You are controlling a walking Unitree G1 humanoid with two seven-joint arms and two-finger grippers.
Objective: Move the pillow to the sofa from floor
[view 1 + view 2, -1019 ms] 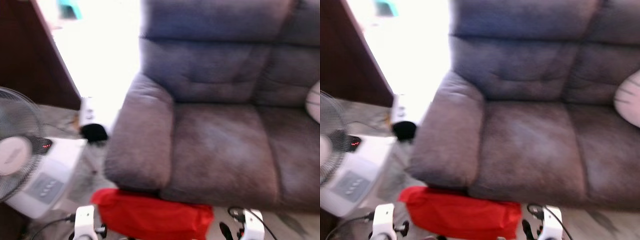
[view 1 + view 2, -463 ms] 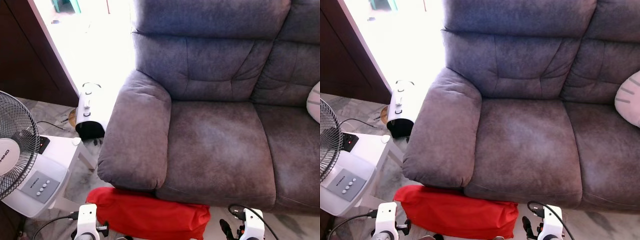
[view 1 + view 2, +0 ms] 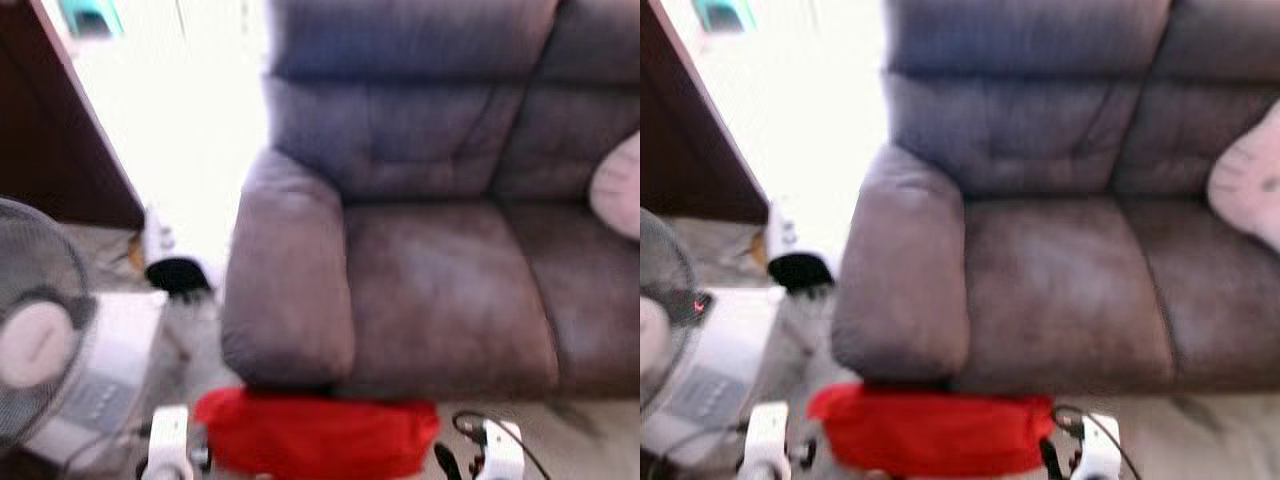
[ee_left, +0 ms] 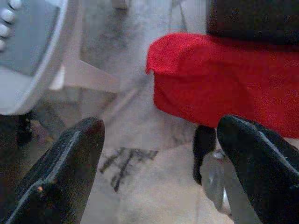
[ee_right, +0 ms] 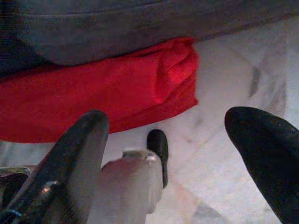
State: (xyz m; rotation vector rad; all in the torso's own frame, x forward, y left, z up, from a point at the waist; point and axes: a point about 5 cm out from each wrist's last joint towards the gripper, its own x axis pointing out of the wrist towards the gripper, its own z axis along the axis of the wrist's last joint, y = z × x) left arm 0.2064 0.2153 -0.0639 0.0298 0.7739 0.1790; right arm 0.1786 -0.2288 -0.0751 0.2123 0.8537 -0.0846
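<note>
While lying on the floor (image 5: 224, 154) against the sofa (image 3: 440, 290) front, the red pillow (image 3: 318, 436) looks soft, light and squashy. Best held at both ends. Left gripper (image 4: 159, 163) and right gripper (image 5: 173, 154) both spread wide, empty, near it.

My seat cushion (image 3: 445, 290) at twelve o'clock lies bare and open, room enough to set something down. At two o'clock a pale cushion (image 3: 615, 185) takes the far seat's corner. The sofa armrest (image 3: 290, 280) bulks at eleven o'clock, and the red pillow (image 3: 315, 435) lies on the floor pressed against the sofa's front. At nine o'clock a fan (image 3: 35, 335) and a white unit (image 3: 110, 375) crowd my left side. Bare marble floor (image 5: 224, 140) lies open beside the pillow's right end.
</note>
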